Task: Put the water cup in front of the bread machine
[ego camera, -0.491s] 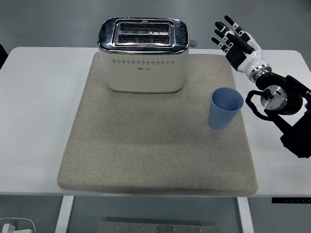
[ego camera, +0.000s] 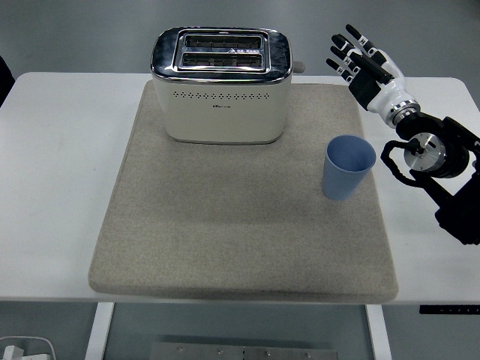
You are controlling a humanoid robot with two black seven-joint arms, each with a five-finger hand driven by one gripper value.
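A light blue water cup (ego camera: 348, 168) stands upright on the right part of the grey mat (ego camera: 240, 232). The cream and chrome bread machine (ego camera: 220, 85) sits at the mat's back, left of the cup. My right hand (ego camera: 358, 60) hovers above and behind the cup, near the mat's back right corner, with its fingers spread and nothing held. It does not touch the cup. The right forearm (ego camera: 435, 161) comes in from the right edge, beside the cup. The left arm is just in view at the left edge.
The mat covers most of the white table (ego camera: 52, 187). In front of the bread machine lies an open stretch of mat. A white object (ego camera: 22, 349) shows on the floor at the bottom left.
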